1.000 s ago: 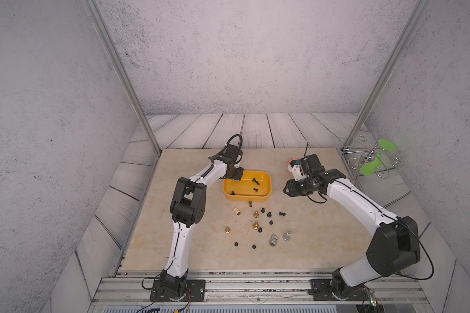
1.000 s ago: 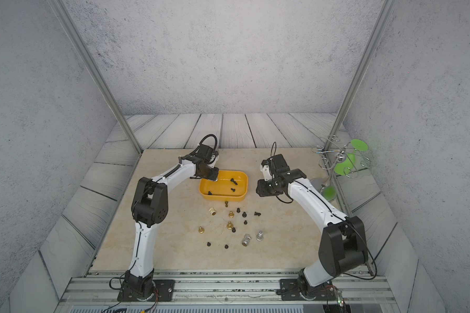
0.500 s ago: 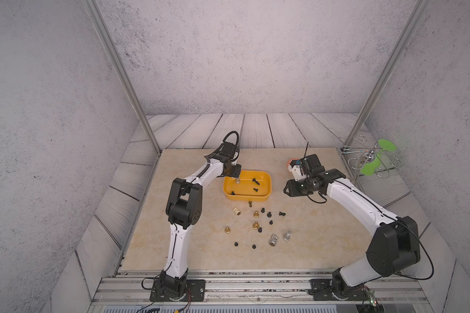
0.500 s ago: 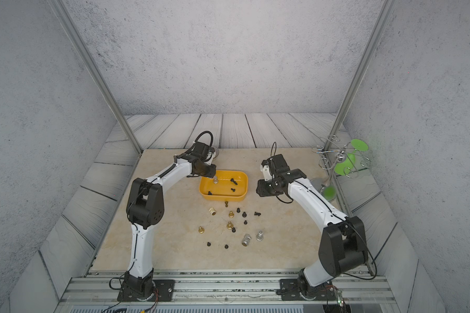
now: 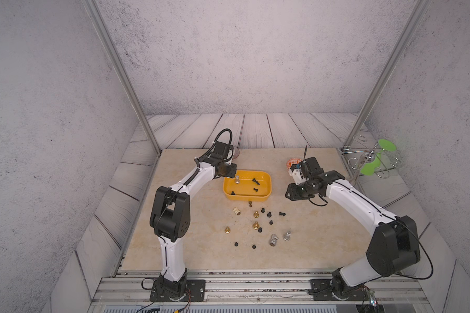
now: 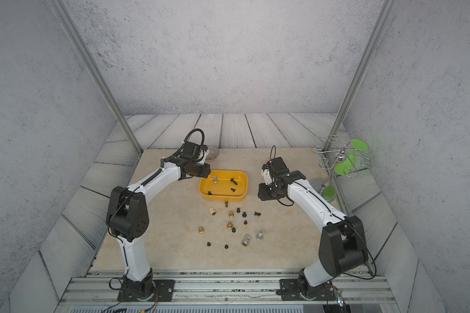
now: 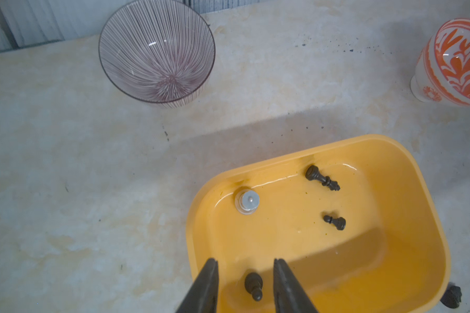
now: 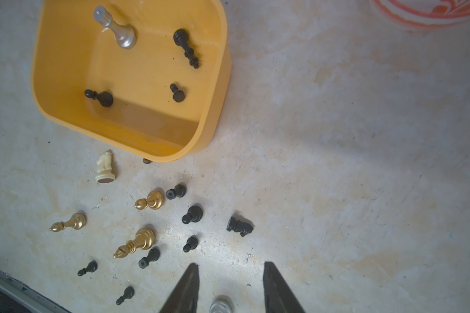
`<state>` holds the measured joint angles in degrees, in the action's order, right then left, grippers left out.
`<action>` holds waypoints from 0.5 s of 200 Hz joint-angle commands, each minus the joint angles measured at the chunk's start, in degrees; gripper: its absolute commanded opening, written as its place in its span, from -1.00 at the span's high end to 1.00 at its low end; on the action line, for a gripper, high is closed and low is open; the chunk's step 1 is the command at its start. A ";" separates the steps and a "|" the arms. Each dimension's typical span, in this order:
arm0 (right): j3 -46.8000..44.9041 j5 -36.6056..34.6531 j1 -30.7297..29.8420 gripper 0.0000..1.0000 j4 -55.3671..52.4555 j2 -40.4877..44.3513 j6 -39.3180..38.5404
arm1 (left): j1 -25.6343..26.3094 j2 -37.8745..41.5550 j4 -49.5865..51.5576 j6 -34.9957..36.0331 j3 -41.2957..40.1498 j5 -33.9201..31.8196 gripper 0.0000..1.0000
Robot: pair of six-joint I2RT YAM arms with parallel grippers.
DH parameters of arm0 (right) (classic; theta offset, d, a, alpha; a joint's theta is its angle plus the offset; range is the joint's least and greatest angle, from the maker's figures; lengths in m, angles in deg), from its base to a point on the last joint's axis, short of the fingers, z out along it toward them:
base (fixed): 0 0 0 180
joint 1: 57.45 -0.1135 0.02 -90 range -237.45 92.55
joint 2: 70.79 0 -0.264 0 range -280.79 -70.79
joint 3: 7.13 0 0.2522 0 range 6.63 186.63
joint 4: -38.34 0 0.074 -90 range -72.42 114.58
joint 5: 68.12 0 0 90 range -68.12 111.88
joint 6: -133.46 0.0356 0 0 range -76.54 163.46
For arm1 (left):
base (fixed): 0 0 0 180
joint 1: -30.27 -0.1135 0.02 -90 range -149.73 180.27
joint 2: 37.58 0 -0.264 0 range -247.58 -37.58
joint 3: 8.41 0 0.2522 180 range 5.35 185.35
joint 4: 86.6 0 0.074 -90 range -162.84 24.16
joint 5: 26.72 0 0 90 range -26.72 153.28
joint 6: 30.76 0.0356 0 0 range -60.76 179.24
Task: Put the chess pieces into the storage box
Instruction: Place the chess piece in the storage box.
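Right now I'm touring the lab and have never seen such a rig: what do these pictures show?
Two white robot arms, left and right, work at a table. The two wide pictures come from two cameras above, and the close ones come from a camera on each wrist. A yellow storage box holds a silver chess piece and three black ones. Gold, silver and black pieces and a cream knight are scattered on the table beside it. A striped glass bowl and an orange-and-white bowl stand behind it. The left fingers, over the box, and the right fingers, over the table, are open and hold nothing.
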<state>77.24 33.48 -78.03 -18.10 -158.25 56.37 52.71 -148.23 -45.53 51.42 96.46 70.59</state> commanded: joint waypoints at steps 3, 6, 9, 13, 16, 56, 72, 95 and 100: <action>-1.29 -1.48 -0.65 0.19 -2.69 -0.80 -1.22 | -0.63 4.36 -1.53 -0.86 -3.51 0.16 0.25; -1.44 -1.49 -0.75 0.19 -2.82 -0.74 -1.22 | -0.64 4.69 -1.56 -0.88 -3.85 0.16 0.25; -1.66 -1.56 -0.78 0.19 -2.96 -0.63 -1.23 | -0.64 5.02 -1.63 -0.94 -4.20 0.12 0.25; -1.84 -1.57 -0.95 0.19 -3.19 -0.53 -1.22 | -0.64 5.49 -1.71 -0.97 -4.75 0.16 0.25; -2.07 -1.58 -1.10 0.19 -3.29 -0.34 -1.22 | -0.64 5.79 -1.71 -1.04 -5.06 0.08 0.25; -5.47 -2.28 -3.64 0.19 -5.69 2.10 0.15 | -0.82 8.64 -2.09 -1.53 -8.51 -0.19 0.25; -7.14 -2.19 -5.38 0.19 -6.43 3.12 1.29 | -0.90 9.17 -2.10 -1.75 -9.38 -0.12 0.25; -9.39 -2.32 -7.85 0.18 -7.22 4.34 3.01 | -0.92 9.40 -2.32 -2.23 -10.33 0.15 0.25; -9.71 -2.44 -8.18 0.18 -7.45 4.53 3.30 | -0.96 9.32 -2.35 -2.28 -10.43 0.37 0.25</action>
<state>69.00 32.15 -84.43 -22.73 -157.66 57.44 52.40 -140.12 -47.21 49.83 87.17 70.59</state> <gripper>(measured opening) 0.408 0.373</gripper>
